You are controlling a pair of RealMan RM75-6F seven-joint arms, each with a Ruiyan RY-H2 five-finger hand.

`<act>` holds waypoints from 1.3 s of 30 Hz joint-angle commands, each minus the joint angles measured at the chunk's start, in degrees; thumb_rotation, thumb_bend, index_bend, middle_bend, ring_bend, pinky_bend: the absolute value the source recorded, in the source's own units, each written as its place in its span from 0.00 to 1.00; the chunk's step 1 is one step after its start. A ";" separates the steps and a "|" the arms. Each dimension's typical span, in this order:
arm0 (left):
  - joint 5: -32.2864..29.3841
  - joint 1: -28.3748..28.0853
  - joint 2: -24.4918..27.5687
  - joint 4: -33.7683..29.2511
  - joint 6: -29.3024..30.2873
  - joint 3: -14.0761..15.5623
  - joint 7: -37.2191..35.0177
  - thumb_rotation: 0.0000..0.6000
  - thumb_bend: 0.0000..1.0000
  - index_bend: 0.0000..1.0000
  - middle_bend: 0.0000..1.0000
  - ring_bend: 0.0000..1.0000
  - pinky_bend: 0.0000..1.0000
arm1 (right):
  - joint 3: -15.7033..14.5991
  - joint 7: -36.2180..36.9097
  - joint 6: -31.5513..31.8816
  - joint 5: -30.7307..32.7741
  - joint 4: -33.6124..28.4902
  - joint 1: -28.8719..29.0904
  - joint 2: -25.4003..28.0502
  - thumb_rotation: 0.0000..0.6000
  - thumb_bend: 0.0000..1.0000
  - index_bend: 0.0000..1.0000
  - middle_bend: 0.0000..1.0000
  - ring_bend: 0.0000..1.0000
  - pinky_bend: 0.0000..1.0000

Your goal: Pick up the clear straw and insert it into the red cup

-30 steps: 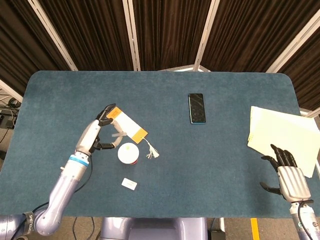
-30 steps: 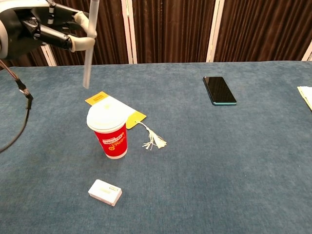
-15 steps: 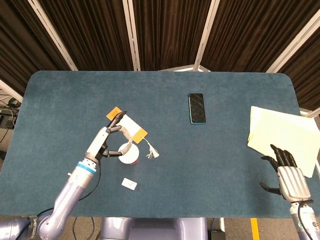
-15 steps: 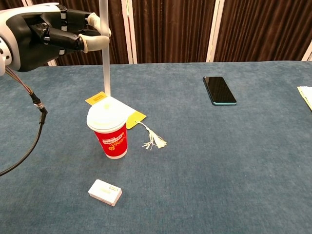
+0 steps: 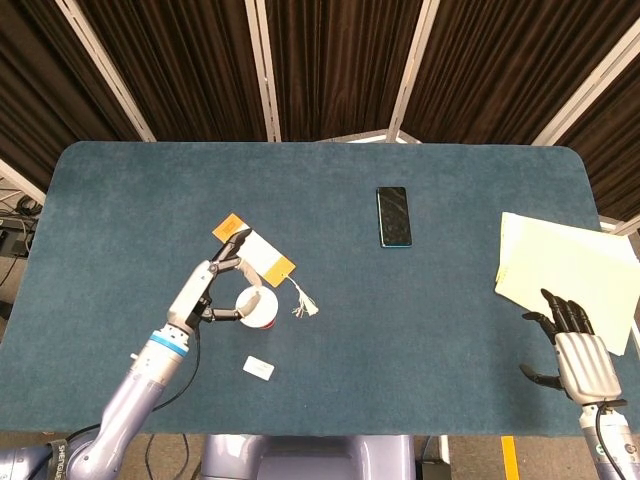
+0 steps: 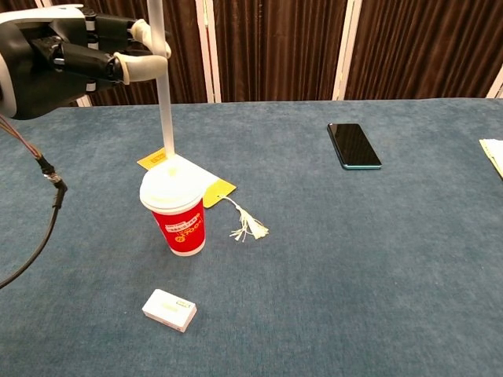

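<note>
The red cup [image 6: 182,228] with a white lid [image 6: 170,188] stands upright on the blue table; from the head view its lid [image 5: 262,306] shows beside my left hand. My left hand [image 6: 86,56] [image 5: 215,290] holds the clear straw [image 6: 163,94] near its top, almost upright. The straw's lower end sits at the far edge of the lid, around its rim; whether it touches cannot be told. My right hand [image 5: 578,352] hovers open above the table's near right edge, holding nothing.
A white and orange card [image 6: 192,174] with a tassel [image 6: 247,226] lies just behind the cup. A small white box [image 6: 169,309] lies in front of it. A black phone [image 6: 354,145] is further right, and yellow paper sheets [image 5: 560,270] lie at the far right.
My left hand carried the straw right from beside the cup to over the lid, then lowered it slightly and shifted a little left. The right hand stayed still.
</note>
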 commanded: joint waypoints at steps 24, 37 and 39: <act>-0.37 -0.84 -1.56 6.62 -2.28 0.90 -3.77 1.00 0.39 0.56 0.00 0.00 0.00 | -0.02 0.04 -0.15 0.05 0.04 0.04 0.00 1.00 0.15 0.25 0.00 0.00 0.00; 1.10 -0.91 -1.92 7.07 -2.05 0.62 -5.22 1.00 0.39 0.56 0.00 0.00 0.00 | -0.06 -0.09 -0.23 0.08 0.02 0.05 -0.03 1.00 0.14 0.25 0.00 0.00 0.00; 1.25 -1.14 -2.21 7.22 -2.11 0.42 -5.43 1.00 0.39 0.56 0.00 0.00 0.00 | -0.05 -0.06 -0.23 0.06 0.02 0.07 -0.03 1.00 0.15 0.25 0.00 0.00 0.00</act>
